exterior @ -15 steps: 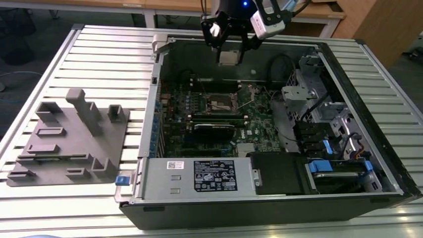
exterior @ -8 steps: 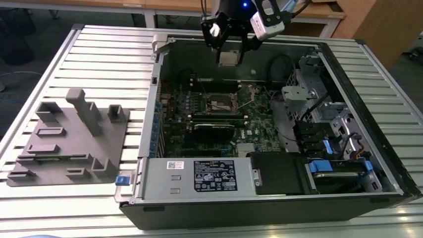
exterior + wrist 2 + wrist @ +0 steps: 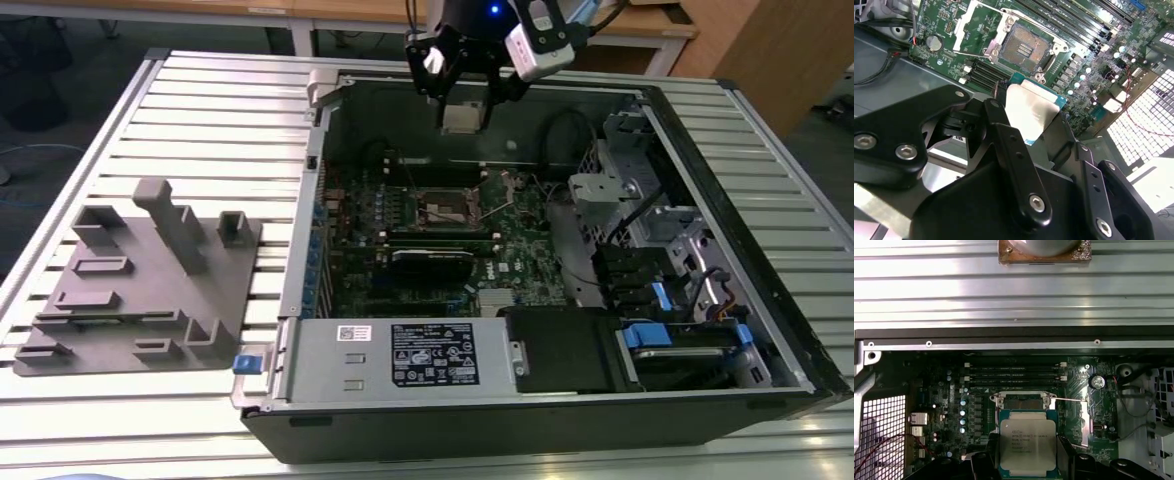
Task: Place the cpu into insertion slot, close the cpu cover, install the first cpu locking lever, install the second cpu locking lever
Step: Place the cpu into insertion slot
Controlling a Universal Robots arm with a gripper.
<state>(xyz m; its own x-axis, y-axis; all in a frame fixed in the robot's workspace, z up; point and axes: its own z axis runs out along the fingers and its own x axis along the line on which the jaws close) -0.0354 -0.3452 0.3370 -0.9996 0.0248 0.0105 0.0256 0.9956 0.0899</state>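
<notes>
Gripper [image 3: 463, 104]: clenched on the cpu [image 3: 462, 119], which is held by 2 opposite edges above the open computer case [image 3: 310, 250].
Cpu: metal top is seen in both wrist views [image 3: 1027, 442]; 1 edge is hidden by the fingers [image 3: 985, 462].
Insertion slot [image 3: 1024, 48]: empty, well below the cpu; partly hidden behind the cpu in the first wrist view.

Cpu [image 3: 461, 119]: flat square, silvery-tan top, green edge. Clamped in gripper [image 3: 463, 106], in the air, clear of the board. In the exterior view it sits at 12 o'clock from the insertion slot [image 3: 447, 208]. Slot: square, dark pin field exposed, shiny rim. Cpu cover [image 3: 964, 25]: silver windowed frame, swung open, tilted up beside the slot.
</notes>
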